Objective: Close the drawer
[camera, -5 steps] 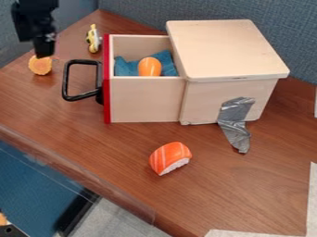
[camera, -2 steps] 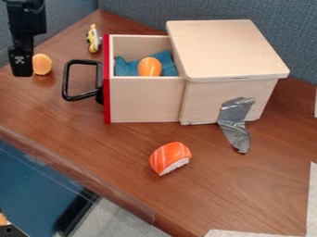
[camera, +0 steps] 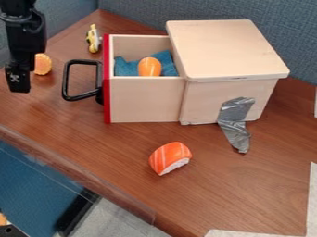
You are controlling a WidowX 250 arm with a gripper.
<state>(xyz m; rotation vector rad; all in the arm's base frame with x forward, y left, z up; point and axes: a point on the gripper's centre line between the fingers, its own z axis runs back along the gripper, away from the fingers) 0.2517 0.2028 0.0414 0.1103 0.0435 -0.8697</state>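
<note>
Your drawer (camera: 145, 99) stands open, slid out of the left side of the wooden box (camera: 201, 104), its red front (camera: 107, 99) and black handle (camera: 66, 81) facing the left of the view. It lies to the right of your jaws, with bare table (camera: 111, 157) showing between them and the handle. The gripper (camera: 18, 88) hangs down at the left edge, near the handle but apart from it, about level with it in the picture. How far the jaws stand open you can't tell from this angle, and nothing can be made out in their hold.

Inside the drawer you have a blue cloth (camera: 125, 68) with an orange egg-shaped piece (camera: 149, 67) against it. The box's flat lid (camera: 223, 51) covers the part to the right, and grey tape (camera: 235, 121) runs down its near side onto the table.

Just beside the gripper, farther back, sits a small orange, ridged piece (camera: 42, 64); behind the handle you'll see a yellow and white toy (camera: 93, 38). On the near side of the drawer and box, well apart from the jaws, lies a salmon sushi piece (camera: 169, 157). A blue-grey partition (camera: 136, 11) stands behind the table.
</note>
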